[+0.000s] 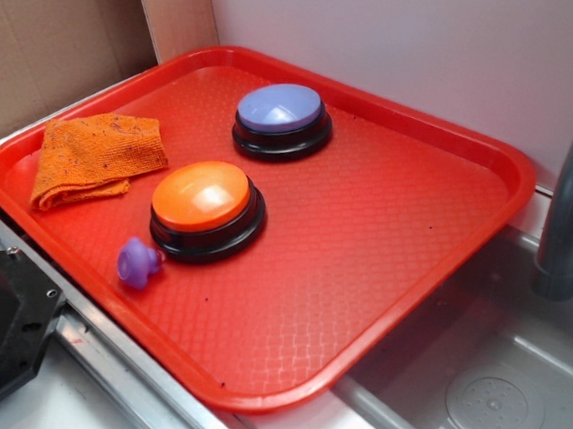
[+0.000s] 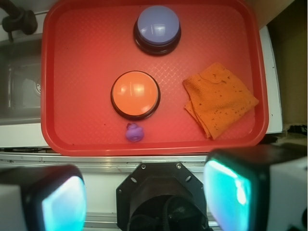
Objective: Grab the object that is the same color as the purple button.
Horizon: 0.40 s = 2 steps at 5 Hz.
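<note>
Nothing grabbed yet: my gripper (image 2: 144,190) hangs back off the tray (image 2: 53,86), fingers spread wide and empty. The purple toy (image 2: 134,133) sits just beside the orange button (image 2: 135,94), probably touching its base; the purple button (image 2: 158,26) is farther back. Next I go forward, down over the toy.

One red tray (image 1: 431,287) carries everything counted here. Two dome buttons sit on it: one purple button (image 1: 281,109) toward the far edge and one orange button (image 1: 203,197) nearer the middle. One small purple toy (image 1: 138,262) lies by the near edge. One folded orange cloth (image 1: 91,157) lies near the left corner.
</note>
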{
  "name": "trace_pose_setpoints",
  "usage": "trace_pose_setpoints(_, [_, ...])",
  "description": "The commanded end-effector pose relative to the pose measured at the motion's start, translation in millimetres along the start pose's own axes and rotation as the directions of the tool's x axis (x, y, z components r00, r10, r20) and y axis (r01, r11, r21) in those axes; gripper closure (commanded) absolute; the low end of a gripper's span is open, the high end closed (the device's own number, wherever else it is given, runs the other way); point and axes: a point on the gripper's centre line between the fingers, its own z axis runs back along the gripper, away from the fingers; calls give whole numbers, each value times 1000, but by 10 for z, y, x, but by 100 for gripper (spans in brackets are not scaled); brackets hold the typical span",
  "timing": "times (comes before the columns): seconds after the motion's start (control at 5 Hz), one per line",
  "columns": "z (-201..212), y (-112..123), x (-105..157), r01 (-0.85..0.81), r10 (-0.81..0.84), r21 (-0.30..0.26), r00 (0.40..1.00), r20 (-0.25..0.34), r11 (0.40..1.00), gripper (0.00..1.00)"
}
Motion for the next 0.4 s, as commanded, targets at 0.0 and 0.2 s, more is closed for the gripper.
trace_pose_setpoints(0.0, [0,0,0,0,0,0,1000,0,1000,0])
trace_pose_setpoints(0.2, [-280,-78,27,36,-35,30,999,-5,999,0])
